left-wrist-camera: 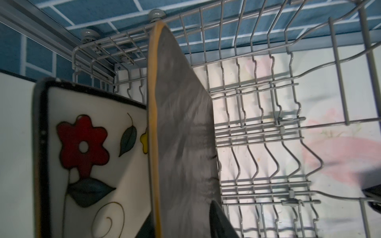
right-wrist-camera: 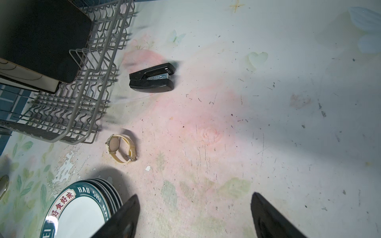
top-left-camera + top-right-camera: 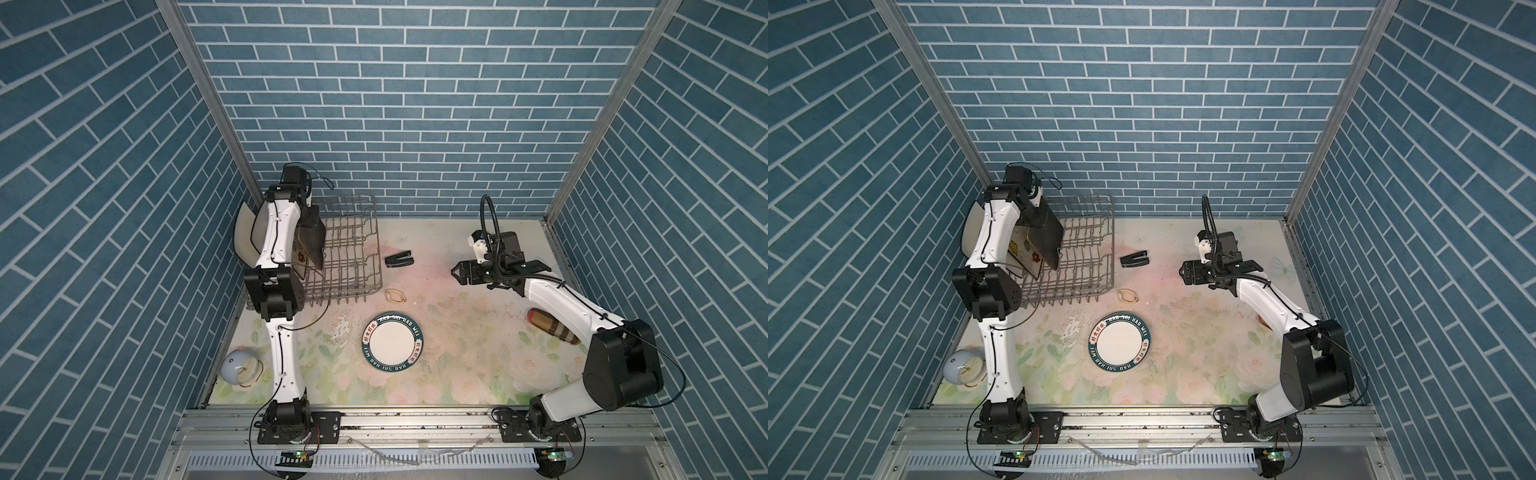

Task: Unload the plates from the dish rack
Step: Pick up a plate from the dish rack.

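Grey wire dish rack (image 3: pixel 353 257), matte square black plate (image 1: pixel 181 134), glossy round plates (image 3: pixel 392 341)

Dish rack (image 3: pixel 353 257) sitting back left on the table (image 3: pixel 457 353), round plates (image 3: pixel 392 341) lying stacked before it.
Square plates (image 3: pixel 313 239) are standing on edge in the rack's left end. A stapler (image 3: pixel 399 260) is lying just right of the rack, a watch (image 3: pixel 395 296) is lying between the rack's front right corner and the stack, and a clock (image 3: pixel 239 368) is sitting at the table's front left corner.
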`<state>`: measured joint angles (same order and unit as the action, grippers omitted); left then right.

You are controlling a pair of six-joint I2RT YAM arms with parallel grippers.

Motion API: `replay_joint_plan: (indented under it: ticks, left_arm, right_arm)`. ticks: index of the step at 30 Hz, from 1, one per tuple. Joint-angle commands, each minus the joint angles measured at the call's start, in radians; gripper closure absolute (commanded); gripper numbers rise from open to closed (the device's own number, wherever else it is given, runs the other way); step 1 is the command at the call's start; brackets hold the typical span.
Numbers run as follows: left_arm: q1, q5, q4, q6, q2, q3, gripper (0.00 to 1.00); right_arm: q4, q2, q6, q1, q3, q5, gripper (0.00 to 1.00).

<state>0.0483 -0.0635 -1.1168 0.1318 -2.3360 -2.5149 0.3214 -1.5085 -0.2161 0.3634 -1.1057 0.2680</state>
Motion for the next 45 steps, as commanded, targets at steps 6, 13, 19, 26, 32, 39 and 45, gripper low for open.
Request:
replay_joint_plan:
  ticks: [6,13,19,26,32,39,45]
  left_arm:
    - [0.002,0.037,-0.038,-0.021,-0.018,-0.018,0.79]
    - [0.002,0.056,-0.044,-0.036,-0.021,-0.017,0.89]
    - [0.002,0.077,-0.046,-0.057,-0.006,-0.018,1.0]
    - [0.002,0.121,-0.012,-0.079,0.082,0.0,1.0]
    - [0.002,0.15,-0.004,-0.102,0.137,0.023,1.0]
    - [0.002,0.168,0.003,-0.12,0.216,0.057,1.0]
    - [0.001,0.194,-0.008,-0.132,0.281,0.061,1.0]
  right_arm:
    - [-0.012,-0.006,0.028,-0.009,-0.034,0.014,0.17]
    - [-0.009,-0.006,0.027,-0.014,-0.022,0.007,0.19]
    - [-0.009,0.007,0.026,-0.018,-0.012,0.007,0.2]
    - [-0.038,0.05,-0.004,-0.038,0.029,0.027,0.22]
    - [-0.077,0.089,-0.042,-0.056,0.074,0.067,0.26]
    - [-0.081,0.158,-0.046,-0.072,0.124,0.07,0.27]
    - [-0.1,0.196,-0.063,-0.079,0.164,0.075,0.28]
